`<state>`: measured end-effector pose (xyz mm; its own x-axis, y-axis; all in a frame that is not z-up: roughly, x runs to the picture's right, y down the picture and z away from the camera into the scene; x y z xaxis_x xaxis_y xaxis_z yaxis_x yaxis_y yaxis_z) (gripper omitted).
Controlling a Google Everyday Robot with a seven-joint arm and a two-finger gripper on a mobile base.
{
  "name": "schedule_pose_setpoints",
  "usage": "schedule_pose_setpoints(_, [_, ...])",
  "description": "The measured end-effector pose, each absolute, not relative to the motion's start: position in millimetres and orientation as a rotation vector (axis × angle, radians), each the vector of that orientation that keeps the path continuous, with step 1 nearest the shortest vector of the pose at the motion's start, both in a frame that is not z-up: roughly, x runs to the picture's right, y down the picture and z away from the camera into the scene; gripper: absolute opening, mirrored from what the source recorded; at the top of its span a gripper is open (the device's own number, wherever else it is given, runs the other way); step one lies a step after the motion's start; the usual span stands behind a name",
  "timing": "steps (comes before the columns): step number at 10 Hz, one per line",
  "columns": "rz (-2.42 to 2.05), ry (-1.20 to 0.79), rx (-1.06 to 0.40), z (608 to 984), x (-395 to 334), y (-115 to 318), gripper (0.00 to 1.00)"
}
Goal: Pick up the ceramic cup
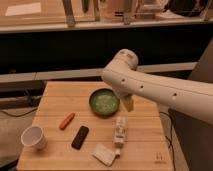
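Camera view: ceramic cup [34,137] upright at the near left corner of the wooden counter [145,150], well apart from the arm.

Nearest along the front edge lies a flat white packet [105,154], with the white cup to its left, mouth up and untouched. Just behind sit a black rectangular object [80,137] and a pale bottle [120,132] lying on its side. An orange stick-shaped item [66,120] lies further back on the left. Mid-counter stands the dark green bowl [104,102]. The gripper [129,103] hangs just beside the bowl's right rim, jaws spread wide and holding nothing, under the white arm [150,87] that reaches in from the right.
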<state>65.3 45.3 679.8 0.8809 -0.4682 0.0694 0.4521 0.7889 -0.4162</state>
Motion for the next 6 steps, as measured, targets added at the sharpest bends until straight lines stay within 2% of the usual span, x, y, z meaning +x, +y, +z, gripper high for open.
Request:
schedule_pose_setpoints(3, [-0.548, 0.034, -0.418, 677, 57, 42, 0.80])
schedule_pose_setpoints(6, [-0.609, 0.001, -0.387, 676, 16, 36, 0.80])
